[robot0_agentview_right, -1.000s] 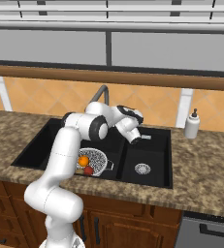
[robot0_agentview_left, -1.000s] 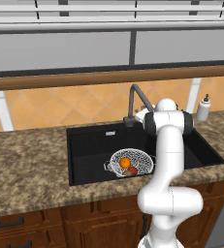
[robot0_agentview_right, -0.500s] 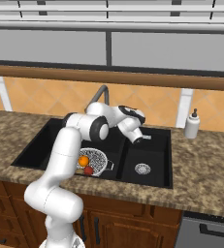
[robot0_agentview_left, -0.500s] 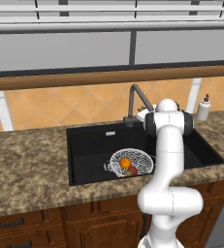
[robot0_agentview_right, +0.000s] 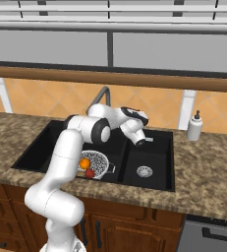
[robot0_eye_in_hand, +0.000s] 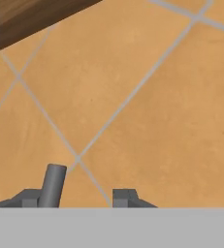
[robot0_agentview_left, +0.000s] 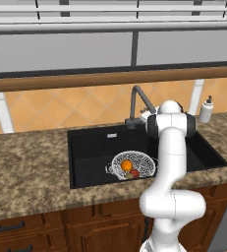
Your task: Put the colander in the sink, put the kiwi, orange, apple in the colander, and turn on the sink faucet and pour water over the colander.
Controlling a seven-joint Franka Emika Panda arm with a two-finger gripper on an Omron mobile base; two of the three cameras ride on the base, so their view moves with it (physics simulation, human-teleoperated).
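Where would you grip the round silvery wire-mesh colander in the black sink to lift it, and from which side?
Grip one small side handle of the round silvery wire-mesh colander, coming down from above. It sits upright, low in the black rectangular sink, so the basin walls hinder a sideways approach. The bright orange ball sits in its middle.

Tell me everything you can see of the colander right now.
The colander is a round, silvery wire-mesh bowl with small side handles. It sits upright on the floor of the left basin of the black sink, near the front wall. Inside lie the orange, the apple and a brownish kiwi, bunched at its near-left side. No water shows falling on it.
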